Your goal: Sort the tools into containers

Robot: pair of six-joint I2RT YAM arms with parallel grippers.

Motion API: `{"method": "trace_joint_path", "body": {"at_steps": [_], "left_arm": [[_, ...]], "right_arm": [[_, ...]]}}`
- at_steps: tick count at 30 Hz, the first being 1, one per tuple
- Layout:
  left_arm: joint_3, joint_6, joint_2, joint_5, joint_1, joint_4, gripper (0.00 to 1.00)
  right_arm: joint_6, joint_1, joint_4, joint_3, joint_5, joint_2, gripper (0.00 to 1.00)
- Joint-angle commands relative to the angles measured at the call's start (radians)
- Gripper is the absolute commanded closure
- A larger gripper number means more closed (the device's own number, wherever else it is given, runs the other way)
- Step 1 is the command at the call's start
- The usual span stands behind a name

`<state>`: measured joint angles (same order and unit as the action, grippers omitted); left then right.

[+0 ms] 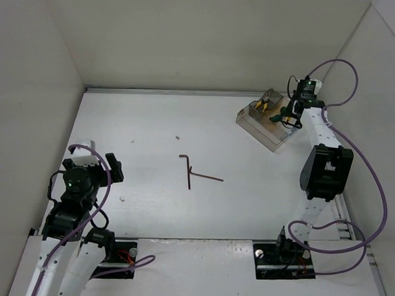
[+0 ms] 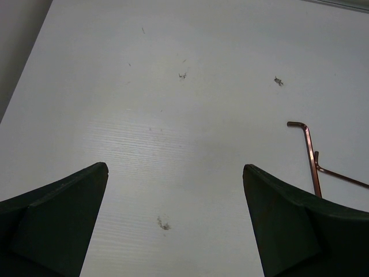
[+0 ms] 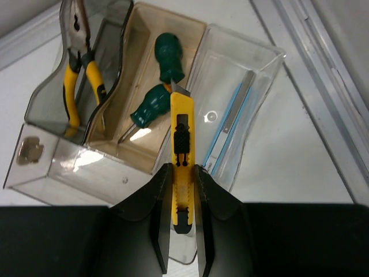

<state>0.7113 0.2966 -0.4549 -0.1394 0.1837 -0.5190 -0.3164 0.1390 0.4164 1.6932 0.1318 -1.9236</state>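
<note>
Right wrist view: the right hand (image 3: 183, 173) pinches its two black fingers narrow on the rear end of a yellow utility knife (image 3: 182, 124) with a black slider. A short silver blade tip shows at the knife's far end. The knife lies over the clear plastic box (image 3: 69, 167), a small rectangular one split by dividers into three compartments side by side and a long empty one across their near end, and crosses the divider between the middle and right compartments. Whether the knife touches the box cannot be told. In the box's grey-tinted left compartment lie the yellow-handled pliers (image 3: 74, 81). In its brownish middle compartment lie two green-handled screwdrivers (image 3: 151, 105), one beyond the other. In its untinted right compartment lies a thin light-blue tool (image 3: 226, 124) beside a slim grey metal strip; their kind cannot be made out.

From the top external view the box (image 1: 260, 127) sits on the white table (image 1: 140, 120) near the far right corner, with the right hand (image 1: 286, 115) just over it. Two thin dark L-shaped hex keys (image 1: 189, 172) lie flat on the table well apart from the box, toward the left arm's side, touching each other. The left hand (image 2: 176, 167) is farthest from the box, its fingers spread wide and holding nothing, above bare table with the hex keys (image 2: 312, 158) off to its right
</note>
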Motion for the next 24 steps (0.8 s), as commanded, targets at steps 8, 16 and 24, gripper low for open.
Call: {"method": "trace_joint_path", "body": {"at_steps": [8, 16, 24], "left_arm": [[0.034, -0.011, -0.021, -0.014, 0.003, 0.06, 0.0], [0.033, -0.019, -0.044, -0.023, 0.003, 0.065, 0.0], [0.031, -0.016, -0.056, -0.019, 0.003, 0.065, 0.0]], "right_arm": [[-0.142, 0.074, -0.05, 0.195, 0.034, -0.162, 1.0], [-0.173, 0.082, -0.05, 0.244, 0.038, -0.259, 0.94], [-0.129, 0.08, -0.05, 0.195, 0.013, -0.201, 0.56]]}}
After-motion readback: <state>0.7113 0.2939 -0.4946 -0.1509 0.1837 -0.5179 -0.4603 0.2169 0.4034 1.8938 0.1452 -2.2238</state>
